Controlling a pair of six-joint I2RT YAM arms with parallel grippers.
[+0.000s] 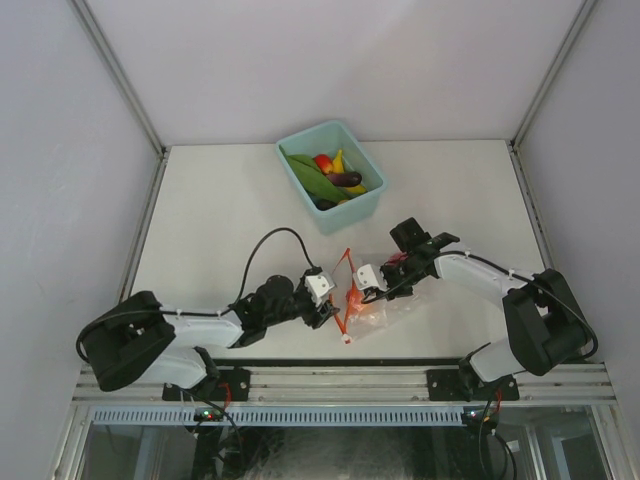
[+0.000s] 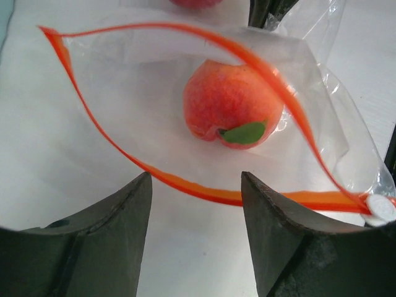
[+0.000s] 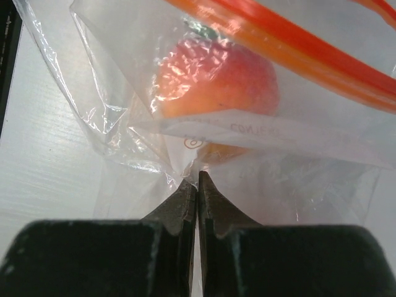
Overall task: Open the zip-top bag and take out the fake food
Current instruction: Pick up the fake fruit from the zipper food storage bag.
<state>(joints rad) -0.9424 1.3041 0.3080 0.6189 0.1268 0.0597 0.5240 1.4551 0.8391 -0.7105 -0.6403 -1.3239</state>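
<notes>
Though the bag point(image 2: 124, 93) gapes, plastic blurs the peach point(image 3: 216, 77)

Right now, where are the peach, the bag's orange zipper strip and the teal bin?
peach point(image 2: 232, 102): left wrist view, middle of its skin.
zipper strip point(image 2: 201, 189): left wrist view, its lower run.
teal bin point(image 1: 352, 208): top view, near outer wall.

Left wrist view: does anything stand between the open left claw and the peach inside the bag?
Nothing solid. The mouth of the zip-top bag gapes toward the left claw; only its lower zipper strip lies flat on the table between them, and the upper strip arches over the peach.
</notes>
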